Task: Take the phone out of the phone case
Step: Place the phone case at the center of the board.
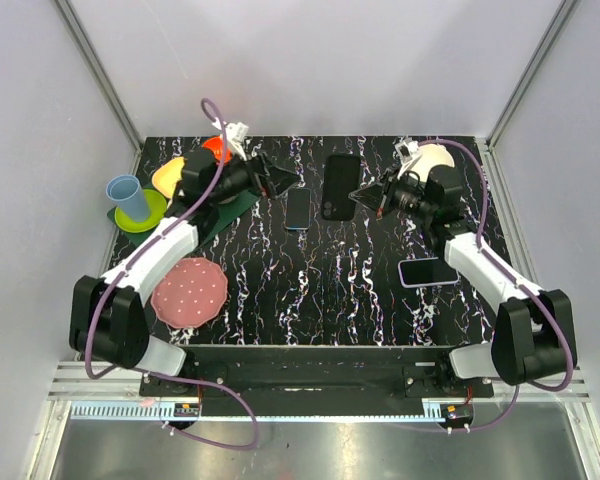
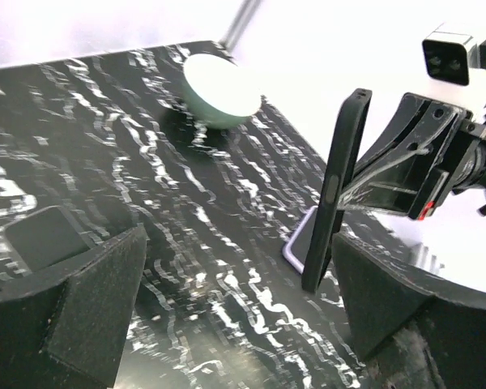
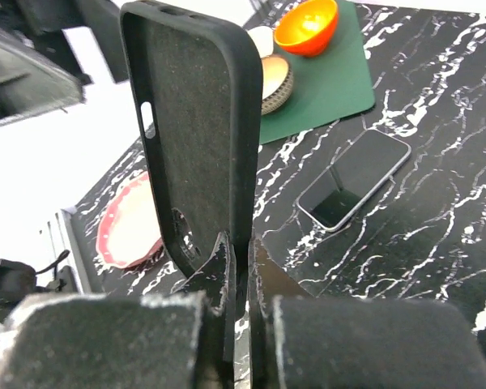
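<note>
The black phone case (image 3: 198,138) stands upright with its inside bare, and my right gripper (image 3: 245,251) is shut on its lower edge. In the top view the phone case (image 1: 340,187) hangs over the middle back of the table with the right gripper (image 1: 365,197) at its right side. The phone (image 1: 298,208) lies flat, screen up, just left of the case; it also shows as the phone (image 3: 352,178) on the table. My left gripper (image 1: 283,181) is open wide next to the phone. Its fingers (image 2: 105,300) have nothing between them, and the case (image 2: 338,186) shows edge-on.
A second phone with a purple rim (image 1: 427,271) lies at the right. A pink plate (image 1: 188,290), a green mat (image 1: 230,210), an orange bowl (image 1: 217,147), and a blue cup (image 1: 126,195) on a lime plate (image 1: 145,212) fill the left. A pale bowl (image 1: 435,158) sits at the back right.
</note>
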`<state>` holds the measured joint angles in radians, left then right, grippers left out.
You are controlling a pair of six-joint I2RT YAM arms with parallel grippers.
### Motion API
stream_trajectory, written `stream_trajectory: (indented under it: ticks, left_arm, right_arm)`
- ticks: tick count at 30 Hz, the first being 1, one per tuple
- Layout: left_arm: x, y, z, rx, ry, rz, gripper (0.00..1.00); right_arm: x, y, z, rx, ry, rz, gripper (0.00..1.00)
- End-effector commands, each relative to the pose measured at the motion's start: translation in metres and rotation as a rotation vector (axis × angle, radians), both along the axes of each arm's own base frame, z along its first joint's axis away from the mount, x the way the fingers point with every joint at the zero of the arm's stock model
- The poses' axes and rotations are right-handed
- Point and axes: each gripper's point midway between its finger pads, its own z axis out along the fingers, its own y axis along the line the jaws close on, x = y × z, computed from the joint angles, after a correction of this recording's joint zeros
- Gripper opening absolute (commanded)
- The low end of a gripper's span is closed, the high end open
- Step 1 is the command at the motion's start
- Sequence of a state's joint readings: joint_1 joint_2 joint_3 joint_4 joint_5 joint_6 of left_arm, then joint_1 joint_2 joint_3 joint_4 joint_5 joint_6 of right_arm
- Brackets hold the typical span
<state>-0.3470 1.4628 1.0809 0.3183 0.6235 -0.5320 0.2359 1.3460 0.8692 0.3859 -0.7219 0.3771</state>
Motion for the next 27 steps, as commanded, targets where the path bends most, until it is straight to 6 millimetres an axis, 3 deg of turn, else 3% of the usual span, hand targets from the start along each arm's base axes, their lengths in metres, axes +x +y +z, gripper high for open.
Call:
stream_trajectory:
  ticks: [1,9,11,12,13,15,16,22,27]
  left_arm:
    - [0.007,0.044,0.018,0.115,-0.160,0.091,0.99]
    - [0.006,0.109,-0.006,0.254,-0.140,0.208,0.99]
    - [0.004,0.121,-0.015,0.277,-0.130,0.231,0.99]
    - [0.001,0.124,-0.016,0.293,-0.139,0.232,0.99]
    - [-0.001,0.126,-0.018,0.301,-0.138,0.234,0.99]
    - [-0.007,0.130,-0.023,0.308,-0.135,0.232,0.99]
    - [-0.009,0.131,-0.025,0.310,-0.135,0.232,0.99]
    - [-0.019,0.134,-0.025,0.318,-0.150,0.244,0.99]
    - [-0.020,0.132,-0.033,0.306,-0.135,0.234,0.99]
  right_arm:
    - [0.023,-0.006,-0.008,-0.115,0.010,-0.060,0.00]
    - [0.062,-0.010,-0.049,-0.237,0.133,-0.105,0.00]
    - [0.068,-0.010,-0.077,-0.265,0.226,-0.108,0.00]
    - [0.074,-0.009,-0.076,-0.266,0.236,-0.109,0.00]
    - [0.076,-0.009,-0.098,-0.291,0.297,-0.112,0.00]
    - [0.086,-0.011,-0.105,-0.309,0.317,-0.126,0.00]
    - [0.089,-0.013,-0.121,-0.330,0.362,-0.135,0.00]
    - [0.099,-0.012,-0.156,-0.363,0.449,-0.138,0.00]
    - [0.106,-0.015,-0.173,-0.399,0.478,-0.156,0.00]
